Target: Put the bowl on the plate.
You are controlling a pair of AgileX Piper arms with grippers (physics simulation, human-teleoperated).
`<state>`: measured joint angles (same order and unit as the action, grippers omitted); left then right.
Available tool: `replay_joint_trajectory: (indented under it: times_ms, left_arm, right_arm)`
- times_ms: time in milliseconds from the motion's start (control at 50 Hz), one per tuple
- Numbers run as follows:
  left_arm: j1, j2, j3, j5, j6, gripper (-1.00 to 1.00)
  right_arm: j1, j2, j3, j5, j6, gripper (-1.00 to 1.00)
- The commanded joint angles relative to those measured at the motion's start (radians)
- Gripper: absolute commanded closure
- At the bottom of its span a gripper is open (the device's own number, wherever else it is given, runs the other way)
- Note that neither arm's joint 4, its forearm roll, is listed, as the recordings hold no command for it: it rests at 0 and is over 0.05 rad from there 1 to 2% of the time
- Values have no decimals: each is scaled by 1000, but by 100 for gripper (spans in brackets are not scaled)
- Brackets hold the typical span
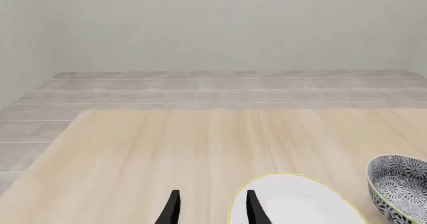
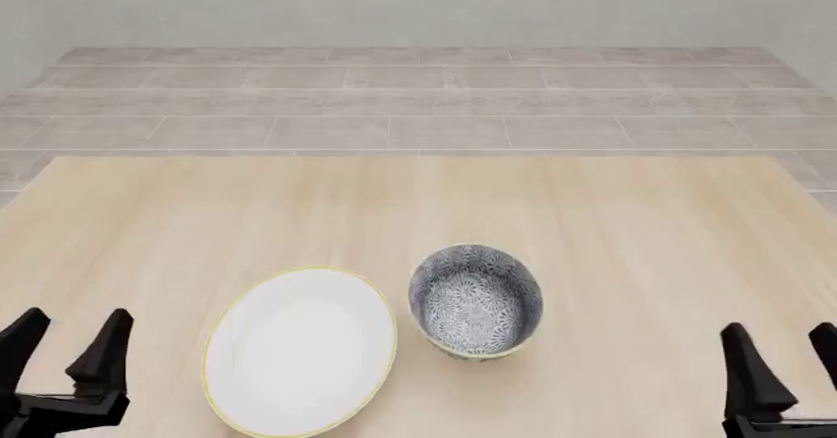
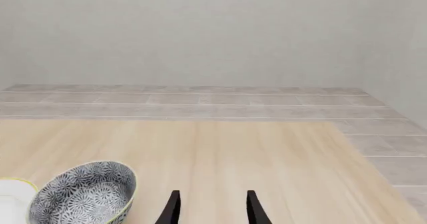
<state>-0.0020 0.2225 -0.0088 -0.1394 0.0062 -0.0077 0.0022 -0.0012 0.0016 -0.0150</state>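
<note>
1. The fingers of both arms are spread apart and grasp nothing: the left gripper [image 2: 66,345] hangs at the near left corner, the right gripper [image 2: 785,365] at the near right, each well apart from the crockery.
2. The bowl [image 2: 473,301] stands upright on the table [image 2: 628,222], just beside the plate [image 2: 301,350] on its right, not on it.
3. The bowl lies nearer the right arm's side, so that arm looks the likelier one to fetch it.
4. The plate lies flat and bare, so the bowl could go straight onto it; no step of the task is done yet.
</note>
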Motion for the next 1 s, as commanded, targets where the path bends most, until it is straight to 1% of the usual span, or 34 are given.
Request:
replay_joint_trajectory:
  times_ms: [20, 180, 200, 260, 320, 380, 540, 600, 640, 680, 700, 800, 820, 880, 1000]
  left_arm:
    - [-3, -193, 4, 115, 2, -100]
    - [3, -175, 5, 99, -1, -100]
    - [1, -170, 5, 94, -1, -100]
    - [-2, -169, 6, 92, 3, -100]
    - [-6, -153, 7, 78, 1, -100]
    - [-6, -143, 7, 68, 1, -100]
    - [-12, -114, 8, 43, -1, -100]
    - [-16, -93, 8, 24, -1, -100]
    - [-17, -81, 8, 12, 0, -100]
    - [-18, -70, 9, 2, -1, -100]
    - [-18, -67, 9, -1, 0, -100]
    - [-19, -61, 8, -7, -1, -100]
    - [-19, -61, 9, -8, 0, -100]
    - [-20, -61, 9, -8, -1, -100]
    - [-21, -53, 9, -17, -3, -100]
  right_arm:
    - [2, 3, 0, -1, 6, -100]
    - [-9, 15, 1, -3, -21, -100]
    - [-26, 24, 1, -10, -30, -100]
    - [-19, 27, 1, -12, -23, -100]
    - [-33, 35, 1, -17, -49, -100]
    - [-20, 15, 1, -6, -32, -100]
    - [-16, 26, 1, -16, -27, -100]
    - [-6, 53, 0, -32, -31, -100]
    - [6, 81, 1, -48, -21, -100]
    - [11, 87, 1, -54, -30, -100]
    - [15, 116, 1, -72, -29, -100]
    - [30, 171, 1, -110, -36, -100]
    - [38, 192, 1, -124, -29, -100]
    - [44, 229, 1, -150, -44, -100]
    - [51, 294, 1, -204, -43, -100]
